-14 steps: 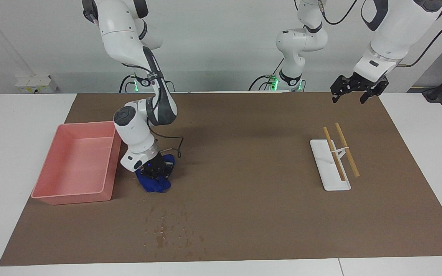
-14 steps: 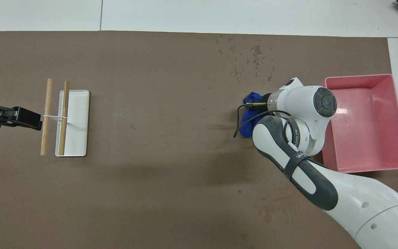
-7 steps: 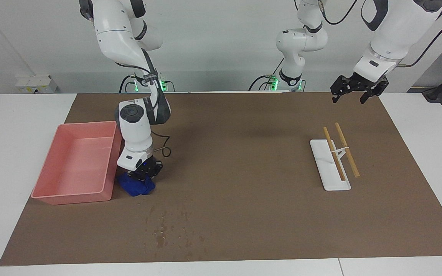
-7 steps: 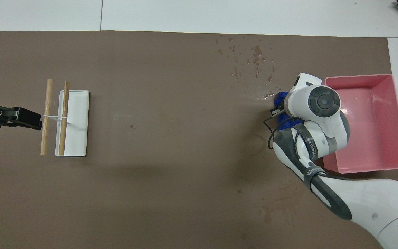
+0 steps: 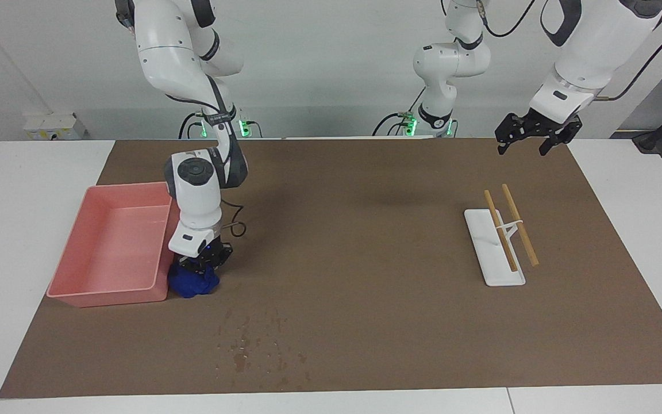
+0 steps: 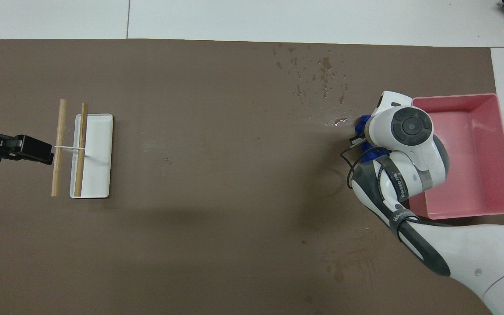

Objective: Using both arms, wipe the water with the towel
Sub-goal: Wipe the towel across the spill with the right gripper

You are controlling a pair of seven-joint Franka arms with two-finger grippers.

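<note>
The blue towel [image 5: 193,282] lies bunched on the brown mat [image 5: 365,241], touching the pink tray's [image 5: 78,261] corner at the right arm's end of the table. The right gripper [image 5: 201,265] stands on top of it, claw pinched shut on the cloth. From the towel, the water [image 5: 256,342] speckles the mat at about five o'clock in the facing view, farther from the robots, near the mat's edge. The left gripper [image 5: 529,135] waits in the air with its claw spread wide, at about twelve o'clock from the white rack [image 5: 492,253] with two wooden rods [image 5: 518,224].
</note>
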